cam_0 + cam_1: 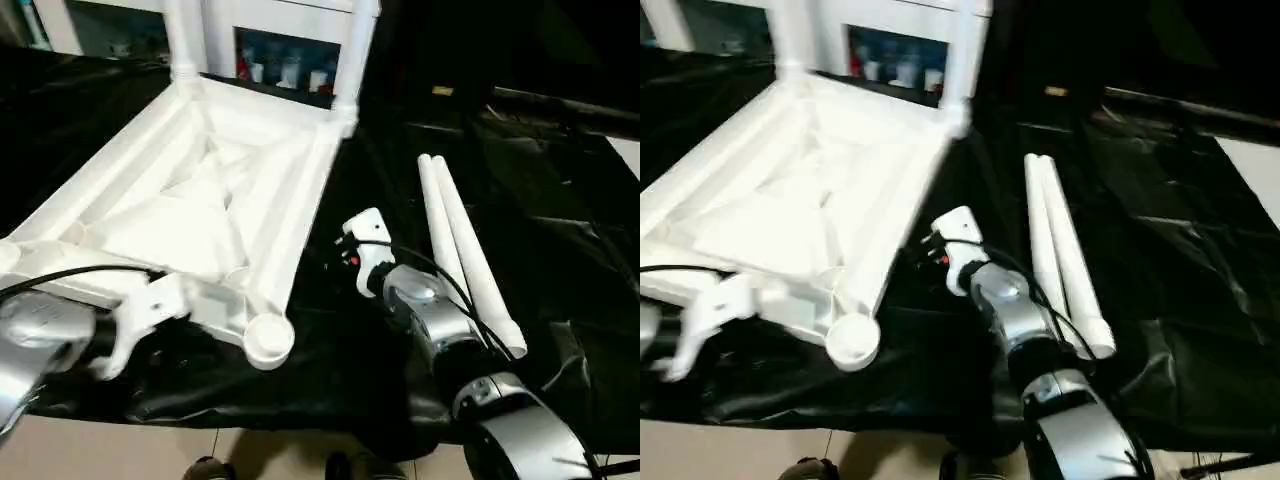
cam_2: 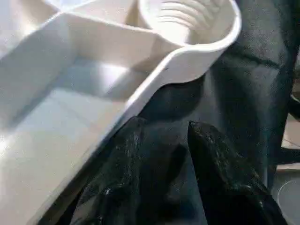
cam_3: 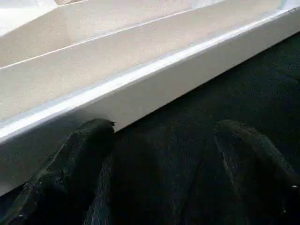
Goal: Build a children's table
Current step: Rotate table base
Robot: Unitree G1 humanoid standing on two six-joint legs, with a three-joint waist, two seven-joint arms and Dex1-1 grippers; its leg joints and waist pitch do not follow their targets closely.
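Moving at the near edge of the upturned tabletop (image 1: 200, 200), the left hand (image 2: 161, 173) is seen in its wrist view with two black fingers (image 2: 117, 187) spread slightly, nothing held between them, one finger close under the top's rim. Just beyond lies a round corner socket (image 1: 269, 340), empty, ribbed inside. The right hand (image 3: 159, 154) is held beside the top's long side edge, its fingers (image 3: 79, 159) spread wide over black cloth (image 1: 560, 250), gripping nothing. The tabletop lies underside up on the cloth-covered bench. Two legs (image 1: 357, 50) stand fitted in the far corners. Two loose legs (image 1: 465, 250) lie side by side, touching, to the right of the right arm.
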